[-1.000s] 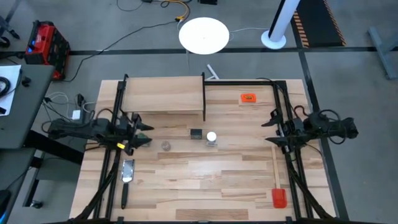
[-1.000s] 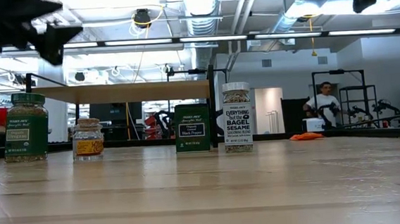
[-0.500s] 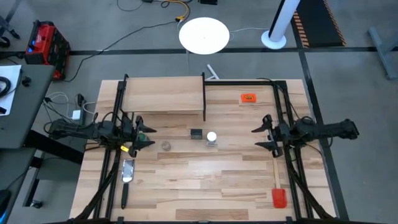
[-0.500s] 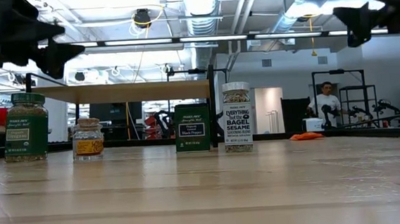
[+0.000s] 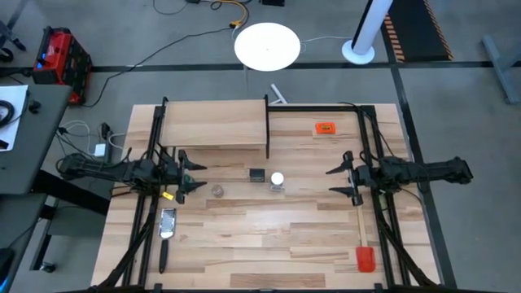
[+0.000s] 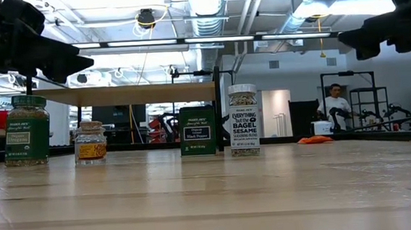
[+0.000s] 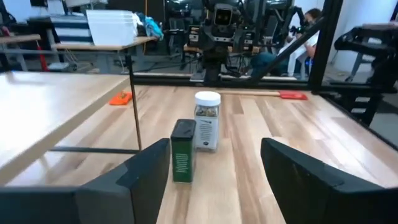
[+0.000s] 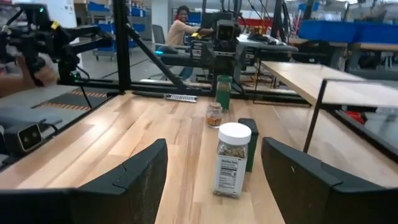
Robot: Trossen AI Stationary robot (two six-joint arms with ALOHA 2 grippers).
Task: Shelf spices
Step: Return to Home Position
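Note:
Four spice containers stand on their bases in a row on the table. They are a green-lidded jar (image 6: pixel 27 131), a brownish jar (image 5: pixel 217 190), a dark green tin (image 5: pixel 256 174) and a clear jar with a white lid (image 5: pixel 278 181). The light-wood shelf (image 5: pixel 216 124) with a black frame stands at the far left. My left gripper (image 5: pixel 192 174) is open in the air above the green-lidded jar, its fingers pointing at the tin (image 7: pixel 182 159). My right gripper (image 5: pixel 337 180) is open in the air to the right of the white-lidded jar (image 8: pixel 231 160).
A metal grater (image 5: pixel 168 221) lies near the left edge. A red-headed spatula (image 5: pixel 362 244) lies along the right edge, below my right arm. A flat orange tag (image 5: pixel 325 128) lies at the far right. A person (image 6: pixel 332 105) is in the room beyond the table.
My right gripper has come down and moved toward the table's left edge, nearer the white-lidded jar, staying open. My left gripper has come down a little above the green-lidded jar. The jars have not moved.

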